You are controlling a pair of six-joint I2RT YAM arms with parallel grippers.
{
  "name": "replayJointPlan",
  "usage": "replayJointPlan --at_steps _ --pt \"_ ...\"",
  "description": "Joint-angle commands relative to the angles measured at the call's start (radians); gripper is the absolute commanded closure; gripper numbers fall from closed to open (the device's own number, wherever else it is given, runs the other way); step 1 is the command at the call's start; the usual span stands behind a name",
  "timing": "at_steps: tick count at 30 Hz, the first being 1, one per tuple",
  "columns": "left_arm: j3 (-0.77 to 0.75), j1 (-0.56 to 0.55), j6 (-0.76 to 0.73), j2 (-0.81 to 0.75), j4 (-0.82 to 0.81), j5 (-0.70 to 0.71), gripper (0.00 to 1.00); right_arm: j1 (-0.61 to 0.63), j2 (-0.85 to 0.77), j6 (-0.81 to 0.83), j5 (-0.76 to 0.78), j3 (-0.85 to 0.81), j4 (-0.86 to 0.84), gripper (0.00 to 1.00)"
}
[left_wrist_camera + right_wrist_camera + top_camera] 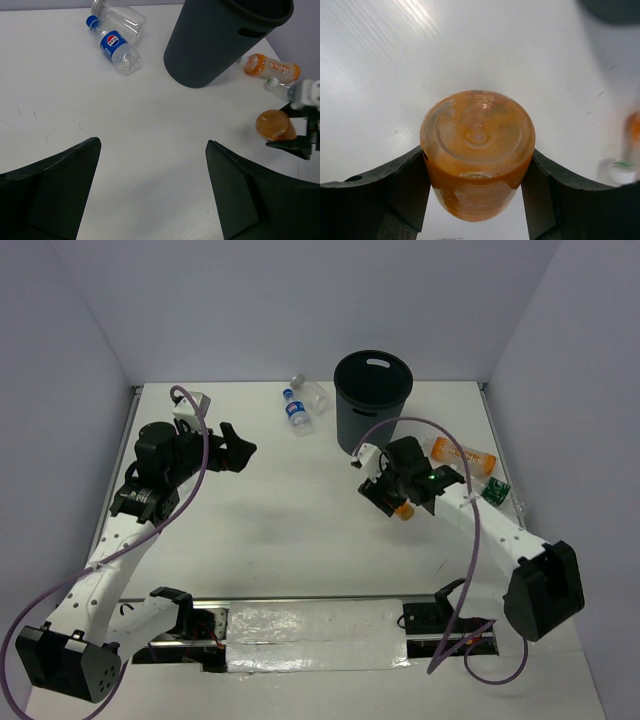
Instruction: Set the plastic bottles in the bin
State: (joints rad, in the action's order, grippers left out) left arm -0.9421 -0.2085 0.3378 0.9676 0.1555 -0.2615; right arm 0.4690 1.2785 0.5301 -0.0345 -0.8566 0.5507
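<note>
The dark grey bin [372, 390] stands upright at the back, and also shows in the left wrist view [220, 40]. My right gripper [398, 502] is shut on an orange bottle [477, 145], held off the table in front of the bin [274, 125]. A second orange bottle [462, 455] lies right of the bin. A clear bottle with a blue label and cap [297, 412] and a clear bottle with a pale cap [312, 392] lie left of the bin. My left gripper [235, 450] is open and empty, some way from them [152, 150].
A clear bottle with a green label [497, 490] lies near the right edge. A foil strip [310, 625] runs along the front edge between the arm bases.
</note>
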Motion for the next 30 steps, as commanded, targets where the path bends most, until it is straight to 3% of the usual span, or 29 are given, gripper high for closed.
replayJointPlan --at_steps 1,7,12,18,21,23,26,27,30 --pt "-0.009 -0.008 -0.011 0.005 -0.039 -0.018 0.01 0.008 -0.103 0.040 -0.152 -0.152 0.032 0.79" --pt "-0.007 -0.008 -0.010 -0.001 -0.039 -0.001 0.01 0.003 -0.099 0.062 -0.134 -0.464 -0.014 0.73" --pt "-0.006 -0.008 -0.014 -0.001 -0.036 0.021 0.00 -0.021 0.044 0.010 -0.050 -0.665 -0.175 0.73" --pt "-0.006 -0.008 -0.022 0.008 -0.033 0.039 0.01 -0.105 0.261 -0.100 -0.042 -0.950 -0.230 0.72" --pt "-0.007 -0.008 -0.028 0.017 -0.025 0.048 0.01 -0.157 0.372 -0.168 -0.051 -1.053 -0.267 0.67" --pt "-0.009 -0.008 -0.031 0.019 -0.024 0.056 0.01 -0.194 0.441 -0.235 -0.054 -1.082 -0.322 0.56" --pt "-0.009 -0.008 -0.034 0.019 -0.022 0.059 0.01 -0.220 0.534 -0.301 -0.050 -1.131 -0.330 0.07" --pt "-0.009 -0.008 -0.036 0.019 -0.024 0.064 0.01 -0.237 0.568 -0.312 -0.064 -1.145 -0.316 0.01" --pt "-0.011 -0.008 -0.036 0.023 -0.022 0.067 0.01 -0.260 0.552 -0.358 -0.126 -1.121 -0.305 0.00"
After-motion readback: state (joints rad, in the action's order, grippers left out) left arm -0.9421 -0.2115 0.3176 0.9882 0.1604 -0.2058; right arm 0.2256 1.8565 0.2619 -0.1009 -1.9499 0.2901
